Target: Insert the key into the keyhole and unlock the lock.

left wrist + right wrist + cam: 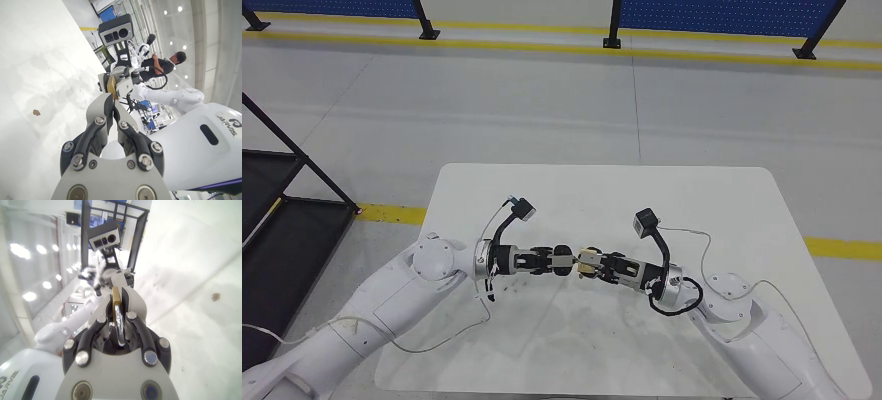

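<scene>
Right gripper (116, 294) is over the near middle of the table (692, 200), fingers pinching the brass lock (115, 299) by its flat sides. The chrome shackle (119, 321) points back toward the wrist, and the lock body sticks out past the fingertips. The lock is held up off the tabletop.

Left gripper (113, 100) faces it head-on from the other side, tip just beside the free end of the lock. Its black pads (108, 106) are pressed together with only a thin slit between them. Cannot tell whether the key sits in that slit, or whether the tip touches the lock.

Both grippers lie roughly in one line across the table, wrists outward and grippers meeting in the centre.

A small brown speck (36, 112) sits on the white tabletop near the grippers.

Farther off:
- A yellow floor line (392, 213) runs behind the table.
- A black rack (282, 230) stands to the left.
- Blue barrier panels (722, 15) stand at the far end.
</scene>
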Motion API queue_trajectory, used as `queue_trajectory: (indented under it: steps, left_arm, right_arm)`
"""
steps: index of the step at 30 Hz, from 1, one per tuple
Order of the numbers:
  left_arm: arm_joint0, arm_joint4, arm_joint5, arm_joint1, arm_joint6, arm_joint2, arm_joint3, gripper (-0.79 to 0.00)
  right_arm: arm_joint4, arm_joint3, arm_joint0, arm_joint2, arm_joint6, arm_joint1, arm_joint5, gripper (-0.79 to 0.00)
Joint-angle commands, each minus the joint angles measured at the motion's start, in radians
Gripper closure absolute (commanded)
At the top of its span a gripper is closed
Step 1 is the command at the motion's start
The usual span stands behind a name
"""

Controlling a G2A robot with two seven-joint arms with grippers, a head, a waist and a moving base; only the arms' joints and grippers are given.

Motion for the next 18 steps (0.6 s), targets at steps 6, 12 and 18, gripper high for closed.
queue_trajectory:
  steps: [6, 12, 18]
  left_arm:
    - [0.021, 0.083, -0.012, -0.004, 0.042, -0.031, -0.019, 0.0]
    - [0.041, 0.129, -0.02, -0.007, 0.067, -0.052, -0.035, 0.0]
    - [0.058, 0.192, -0.042, -0.011, 0.096, -0.076, -0.047, 0.0]
  right_arm:
    - [0.0, 0.0, 0.0, 0.0, 0.0, 0.0, 0.0, 0.0]
    - [0.0, 0.0, 0.0, 0.0, 0.0, 0.0, 0.0, 0.0]
    - [0.0, 0.0, 0.0, 0.0, 0.0, 0.0, 0.0, 0.0]
